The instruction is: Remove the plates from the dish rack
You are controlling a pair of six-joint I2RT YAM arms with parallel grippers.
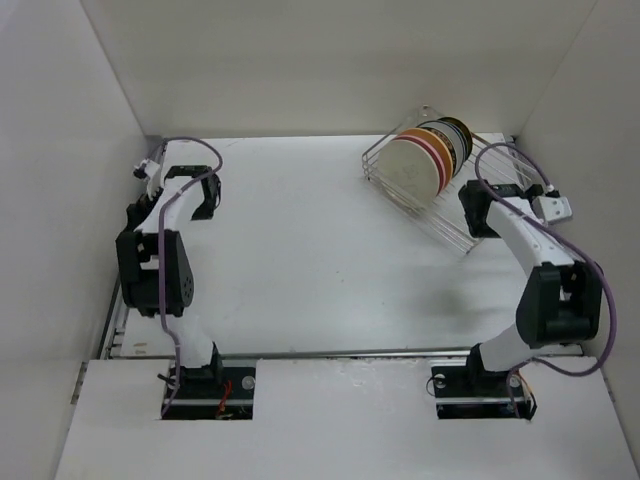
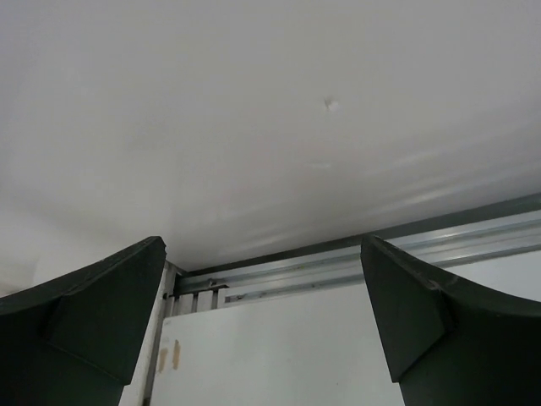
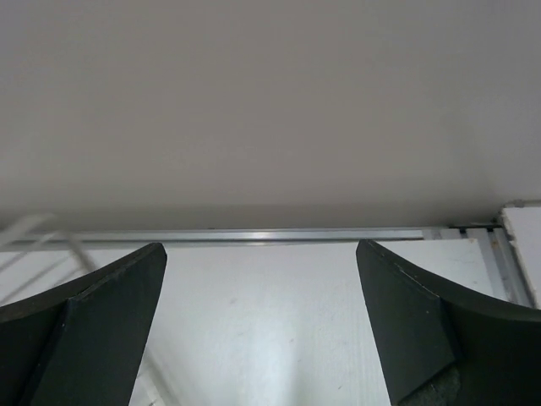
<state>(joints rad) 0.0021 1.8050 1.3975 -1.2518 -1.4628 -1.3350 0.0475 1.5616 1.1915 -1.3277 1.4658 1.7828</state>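
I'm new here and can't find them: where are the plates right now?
In the top view, the plates stand on edge in the dish rack at the table's far right, just beyond the right arm.

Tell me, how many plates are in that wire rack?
5, upright in the dish rack at far right: cream in front, then pink, tan, white, dark; more may hide behind.

Dish rack (image 1: 448,222): thin shiny metal wire. Plates (image 1: 412,172): smooth faces. Bench (image 1: 300,260): matt white. Right hand (image 3: 262,254) fingers (image 3: 93,330): dark matt plastic.
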